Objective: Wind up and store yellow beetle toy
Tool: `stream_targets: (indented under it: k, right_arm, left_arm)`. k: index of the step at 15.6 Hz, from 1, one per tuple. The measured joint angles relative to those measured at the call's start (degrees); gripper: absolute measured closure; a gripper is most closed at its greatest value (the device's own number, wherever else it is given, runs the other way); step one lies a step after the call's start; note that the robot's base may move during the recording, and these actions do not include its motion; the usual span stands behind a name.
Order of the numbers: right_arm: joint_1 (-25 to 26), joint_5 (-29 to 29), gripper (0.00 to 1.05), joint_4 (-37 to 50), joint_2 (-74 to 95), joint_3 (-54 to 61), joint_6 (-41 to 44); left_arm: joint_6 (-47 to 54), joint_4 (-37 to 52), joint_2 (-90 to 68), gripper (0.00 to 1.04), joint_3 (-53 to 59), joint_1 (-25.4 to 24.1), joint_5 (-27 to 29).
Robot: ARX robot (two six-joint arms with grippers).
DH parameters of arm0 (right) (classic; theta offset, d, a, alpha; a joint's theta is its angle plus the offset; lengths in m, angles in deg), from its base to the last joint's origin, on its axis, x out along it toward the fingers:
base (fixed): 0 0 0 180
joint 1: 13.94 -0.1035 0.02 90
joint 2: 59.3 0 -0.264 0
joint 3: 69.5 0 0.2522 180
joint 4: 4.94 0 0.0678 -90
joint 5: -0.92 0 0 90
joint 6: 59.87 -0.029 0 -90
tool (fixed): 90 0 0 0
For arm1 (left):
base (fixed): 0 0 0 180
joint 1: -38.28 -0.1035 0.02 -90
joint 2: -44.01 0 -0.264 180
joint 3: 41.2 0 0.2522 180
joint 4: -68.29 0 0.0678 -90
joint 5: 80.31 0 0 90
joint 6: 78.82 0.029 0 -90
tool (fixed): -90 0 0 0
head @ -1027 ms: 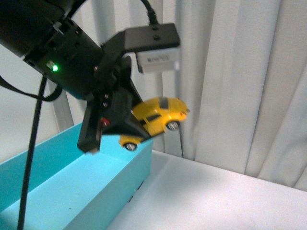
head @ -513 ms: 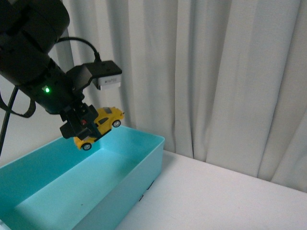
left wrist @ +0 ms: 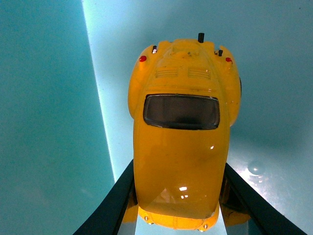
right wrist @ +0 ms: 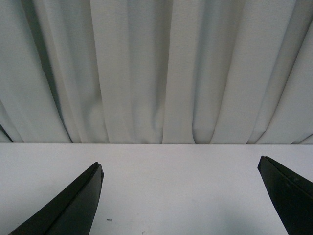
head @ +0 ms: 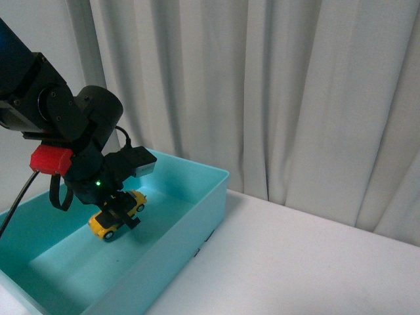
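The yellow beetle toy (head: 113, 220) hangs low inside the turquoise bin (head: 203, 200), close above its floor, held by my left gripper (head: 120, 213), which is shut on it. In the left wrist view the yellow beetle toy (left wrist: 181, 142) fills the middle, its dark window and red tail lights showing, with the black fingers (left wrist: 110, 208) pressed on both sides; the left gripper (left wrist: 178, 215) has the bin floor under it. My right gripper (right wrist: 181, 191) is open over the white table, with nothing between its fingers. It is not seen in the front view.
The turquoise bin stands at the table's left, its near right corner by a white tabletop (head: 295, 262). A pale curtain (head: 275, 92) hangs along the back edge. A black cable (head: 16, 203) trails from the left arm over the bin.
My left arm has moved down and away from the camera, carrying the toy from above the bin's rim to low inside the bin. The grip on the toy is unchanged.
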Motion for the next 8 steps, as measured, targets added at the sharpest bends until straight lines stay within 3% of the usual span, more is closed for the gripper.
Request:
stream_targets:
  k: [7, 8]
  right_arm:
    - [0.0, 0.0, 0.07, 0.0, 0.0, 0.0, 0.0]
    - [0.0, 0.0, 0.07, 0.0, 0.0, 0.0, 0.0]
  left_arm:
    - [-1.1, 2.7, -3.3, 0.65, -0.3, 0.7, 0.5]
    - [-1.2, 2.7, -3.3, 0.57, -0.1, 0.8, 0.3]
